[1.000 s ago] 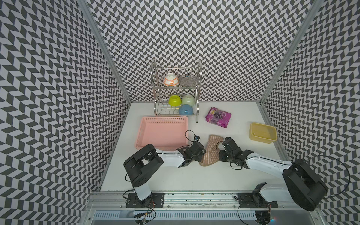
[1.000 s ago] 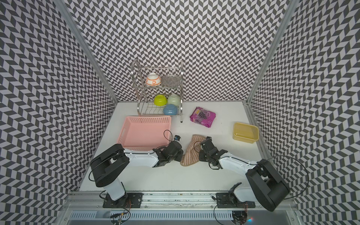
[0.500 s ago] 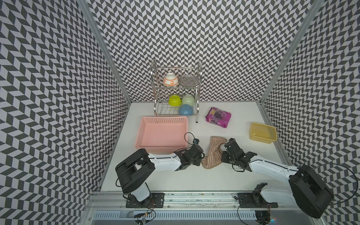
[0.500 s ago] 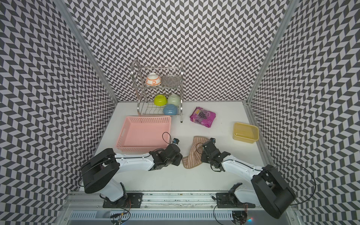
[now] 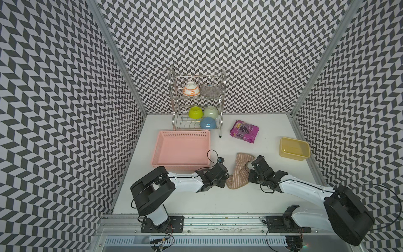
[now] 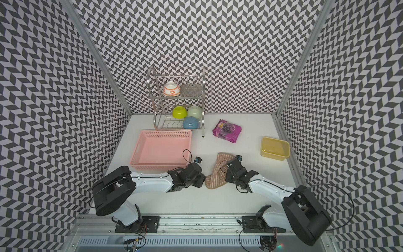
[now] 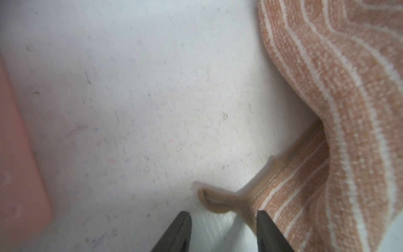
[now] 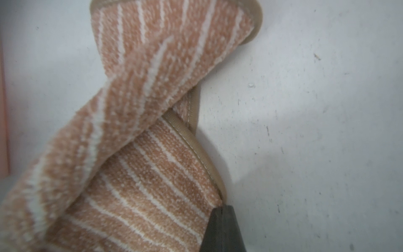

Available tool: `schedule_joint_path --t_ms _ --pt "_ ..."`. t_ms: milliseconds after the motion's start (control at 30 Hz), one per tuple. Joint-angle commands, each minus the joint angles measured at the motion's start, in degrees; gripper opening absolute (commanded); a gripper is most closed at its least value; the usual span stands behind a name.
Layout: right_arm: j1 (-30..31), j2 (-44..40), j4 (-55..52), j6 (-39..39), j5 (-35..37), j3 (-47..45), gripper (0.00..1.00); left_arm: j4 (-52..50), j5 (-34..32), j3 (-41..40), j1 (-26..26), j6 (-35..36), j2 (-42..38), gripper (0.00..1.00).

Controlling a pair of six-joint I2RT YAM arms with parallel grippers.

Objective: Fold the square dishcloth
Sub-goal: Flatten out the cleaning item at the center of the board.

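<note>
Square dishcloth [image 5: 238, 172]: bunched into a long twisted strip near the middle of the worktop [image 5: 239, 203], running far-right to near-left between the two arms. Not flat and not folded yet. Looks like a regrasp or spreading step ahead of any real fold.

Surroundings, largest first:
- Pink basket [image 5: 184, 133]: left of the cloth, near wall just beside the left arm, not touching the cloth.
- Wire rack [image 5: 197, 98]: far side, behind the basket, bowls [image 5: 208, 123] on both shelves, well apart.
- Yellow tub [image 5: 293, 156]: far right, well apart.
- Purple packet [image 5: 244, 131]: far side, between rack and tub, apart from the cloth's far end.

Nothing in the way right now. Only the basket likely to crowd a pull toward the left.

Right gripper [image 8: 222, 220]: at the cloth's right edge, about mid-length, closed on the darker edging. Cloth twisted and raised just beyond it. Probably pinched there to lift one side and undo the twist.

Left gripper [image 7: 222, 218]: low at the near-left corner, jaws apart, nothing clamped. Corner edging right by one finger. Probably lined up to take that corner.

Corner loop [image 7: 212, 200]: flat on the worktop just ahead of the gap, loose. Risk of catching the loop alone instead of the corner.
</note>
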Motion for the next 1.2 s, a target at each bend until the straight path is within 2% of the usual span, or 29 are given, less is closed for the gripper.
schedule_joint_path --t_ms 0,167,200,433,733,1167 --pt "0.5 -1.4 0.2 0.6 0.8 -0.2 0.03 -1.0 -0.2 0.7 -0.4 -0.1 3.5 0.38" --pt "0.5 -4.2 -1.9 1.0 2.0 0.4 0.02 -1.7 -0.5 1.7 -0.4 0.4 4.2 0.02" --pt "0.5 -4.7 -2.5 1.1 2.4 0.5 0.02 -2.4 -0.6 2.3 -0.4 0.7 4.0 0.0" --pt "0.5 -9.1 -8.2 1.5 6.6 2.5 0.0 -5.0 -2.7 5.5 -0.4 3.0 -0.4 0.0" --pt "0.4 -12.2 -14.6 1.6 12.5 9.3 0.0 -4.7 -11.6 7.5 -0.3 3.8 -11.2 0.0" --pt "-0.5 -8.7 -15.2 -3.8 19.3 19.8 0.0 -0.2 -19.7 12.3 2.2 5.4 -12.8 0.0"
